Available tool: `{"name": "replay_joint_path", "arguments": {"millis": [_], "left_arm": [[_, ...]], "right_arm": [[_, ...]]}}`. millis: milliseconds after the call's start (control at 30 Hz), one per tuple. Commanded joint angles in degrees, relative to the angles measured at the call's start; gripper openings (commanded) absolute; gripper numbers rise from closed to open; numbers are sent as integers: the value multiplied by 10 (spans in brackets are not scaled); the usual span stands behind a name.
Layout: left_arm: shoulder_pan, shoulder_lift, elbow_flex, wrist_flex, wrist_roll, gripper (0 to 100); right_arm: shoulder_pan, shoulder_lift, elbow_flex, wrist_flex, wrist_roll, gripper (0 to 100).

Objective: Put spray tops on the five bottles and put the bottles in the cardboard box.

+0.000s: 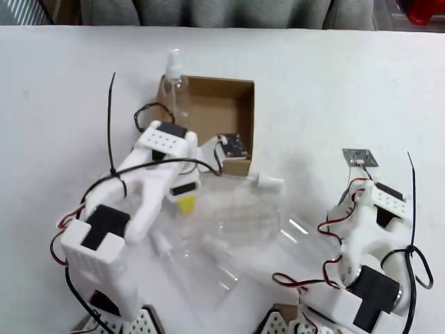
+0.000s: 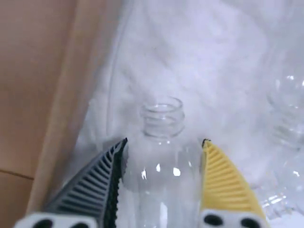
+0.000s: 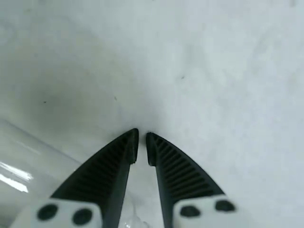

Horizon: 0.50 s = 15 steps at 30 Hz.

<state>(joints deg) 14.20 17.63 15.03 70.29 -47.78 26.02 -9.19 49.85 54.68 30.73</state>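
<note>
Clear bottle [image 2: 161,166], uncapped, threaded neck bare, pinched at the shoulders by the gray and yellow fingers [image 2: 95,185] of the left gripper [image 2: 165,141], just beside the cardboard box [image 2: 33,95]. Long axis along the fingers, open mouth pointing away from the wrist. Fingers of the right gripper [image 3: 141,135] almost pressed together, empty, well apart from the box.

The open-necked clear plastic bottle [image 2: 161,118] between the fingers of the left gripper [image 2: 165,142] is cut off below its shoulder by the picture's edge. From above, the other clear bottles [image 1: 243,223] lying on the white table [image 1: 348,83] blend into it, too faint to count.
</note>
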Motion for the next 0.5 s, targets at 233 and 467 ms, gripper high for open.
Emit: {"name": "replay_joint_path", "arguments": {"millis": [233,467], "left_arm": [[-1,-12,18,49,-49,20],[10,-14,17,80,-52,20]], "right_arm": [[-9,2,-21,7,-3,16],[-9,2,-21,7,-3,16]]}}
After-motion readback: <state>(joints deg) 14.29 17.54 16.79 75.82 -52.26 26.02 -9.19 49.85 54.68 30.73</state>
